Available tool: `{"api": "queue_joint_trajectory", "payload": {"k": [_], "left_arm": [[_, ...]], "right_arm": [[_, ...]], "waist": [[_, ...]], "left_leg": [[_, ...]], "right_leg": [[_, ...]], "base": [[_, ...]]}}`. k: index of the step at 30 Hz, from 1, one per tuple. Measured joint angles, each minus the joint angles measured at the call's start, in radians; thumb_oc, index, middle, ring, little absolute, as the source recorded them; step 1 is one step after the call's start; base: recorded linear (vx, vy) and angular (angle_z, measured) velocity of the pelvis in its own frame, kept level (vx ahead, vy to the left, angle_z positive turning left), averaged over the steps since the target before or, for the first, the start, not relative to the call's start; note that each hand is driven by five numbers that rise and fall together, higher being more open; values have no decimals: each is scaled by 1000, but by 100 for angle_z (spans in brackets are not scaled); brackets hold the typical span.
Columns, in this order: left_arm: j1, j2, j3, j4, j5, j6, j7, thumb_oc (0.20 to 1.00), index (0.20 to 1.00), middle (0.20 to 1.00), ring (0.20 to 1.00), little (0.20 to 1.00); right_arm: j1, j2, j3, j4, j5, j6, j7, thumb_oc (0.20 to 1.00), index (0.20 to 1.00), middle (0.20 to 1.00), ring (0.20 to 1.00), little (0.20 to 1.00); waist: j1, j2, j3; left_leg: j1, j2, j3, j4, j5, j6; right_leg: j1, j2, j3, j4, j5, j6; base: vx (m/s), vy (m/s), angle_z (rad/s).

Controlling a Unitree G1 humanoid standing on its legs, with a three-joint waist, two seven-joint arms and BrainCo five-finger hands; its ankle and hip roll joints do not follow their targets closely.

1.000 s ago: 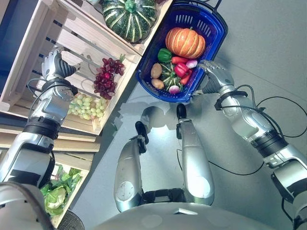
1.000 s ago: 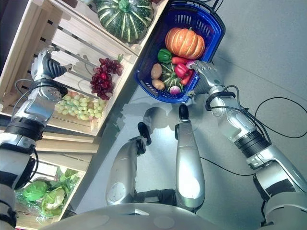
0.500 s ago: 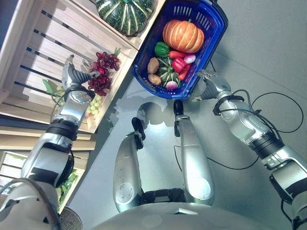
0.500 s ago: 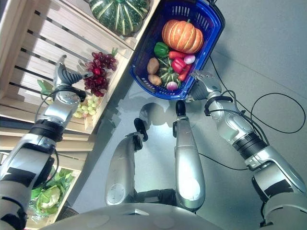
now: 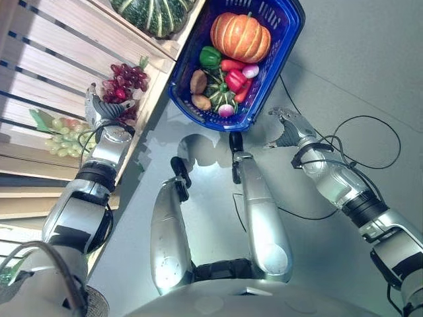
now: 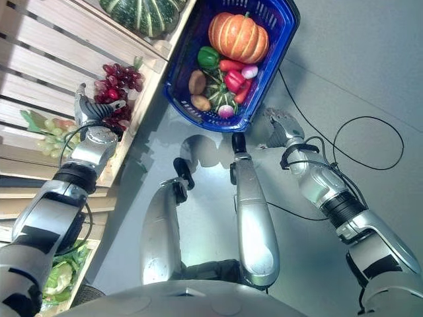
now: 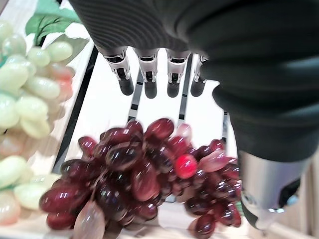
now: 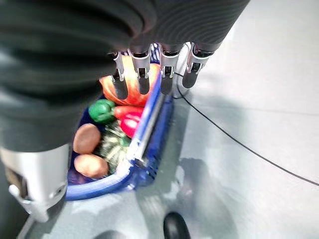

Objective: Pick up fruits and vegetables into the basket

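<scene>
A blue basket (image 5: pixel 285 33) stands on the grey floor. It holds an orange pumpkin (image 5: pixel 240 37), a green pepper (image 5: pixel 210 57), a red pepper (image 5: pixel 234 79), potatoes (image 5: pixel 197 81) and a small striped squash. Red grapes (image 5: pixel 122 82) lie at the front of a wooden crate shelf (image 5: pixel 39 59), with green grapes (image 5: pixel 59 129) beside them. My left hand (image 5: pixel 106 113) hovers right by the red grapes (image 7: pixel 144 179), open, its fingers (image 7: pixel 149 74) over the bare slats beside the bunch. My right hand (image 5: pixel 289 125) hangs open over the floor, a little apart from the basket's near corner (image 8: pixel 149 129).
A big green striped pumpkin (image 5: pixel 152 13) sits on the shelf above the grapes. Leafy greens (image 6: pixel 56 281) lie in a lower crate at the bottom left. A black cable (image 5: pixel 370 125) runs across the floor to the right of the basket.
The camera has shifted. My left hand came forward from the crate's back slats to the red grapes. My right hand drew back from the basket's rim.
</scene>
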Motion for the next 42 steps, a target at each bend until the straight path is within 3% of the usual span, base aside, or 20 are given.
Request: {"api": "queue_joint_trajectory", "payload": {"k": [5,21,31,32,33,34,35,42], "left_arm": [[-49,-6,2,47,-81,0,73,1000,1000,1000,1000,1000],[-200,11,25,185,-201,4,136,1000,1000,1000,1000,1000],[-237,37,-11,226,-200,92,75,1000,1000,1000,1000,1000],[-238,40,-15,228,-200,99,74,884,884,884,884,884],[-244,40,-18,235,-200,107,74,413,413,413,413,413],[-249,40,-18,239,-200,109,74,241,241,241,241,241],[-255,41,-18,243,-200,116,74,200,200,200,200,200],[-289,82,-30,283,-191,162,87,200,200,200,200,200]], "right_arm": [[2,15,10,6,42,-10,-22,1000,1000,1000,1000,1000],[-27,31,11,40,196,-28,-73,1000,1000,1000,1000,1000],[-38,32,19,50,280,-36,-84,1000,1000,1000,1000,1000],[-37,32,19,51,286,-38,-84,1000,1000,1000,1000,1000],[-37,33,19,54,296,-40,-84,1000,1000,1000,1000,1000],[-37,33,19,55,305,-41,-84,1000,1000,1000,1000,1000],[-37,33,19,61,305,-45,-84,1000,1000,1000,1000,1000],[-35,33,19,79,352,-69,-84,1000,1000,1000,1000,1000]], "waist": [[-9,-9,1],[-23,-52,3],[-24,-52,2],[-25,-52,2],[-26,-52,2],[-26,-52,2],[-26,-52,2],[-36,-52,1]], "left_leg": [[-45,10,-9,20,-5,0],[-172,15,-36,69,-2,-3],[-188,15,-34,68,-2,-3],[-189,15,-32,68,-2,-3],[-191,15,-31,68,-2,-3],[-192,15,-31,68,-2,-3],[-194,16,-31,68,-2,-2],[-209,18,-28,65,0,-1]], "right_leg": [[-36,5,-6,12,0,0],[-149,3,-26,56,-3,-7],[-169,3,-23,56,-3,-7],[-172,3,-23,53,-3,-7],[-175,3,-20,53,-3,-7],[-176,3,-19,54,-3,-7],[-179,3,-18,55,-3,-7],[-204,5,-13,60,-3,-7]], "base": [[30,-80,1],[7,-48,3],[-6,-7,0],[-10,15,-3],[0,0,0],[0,0,0],[0,0,0],[-1,0,-1]]}}
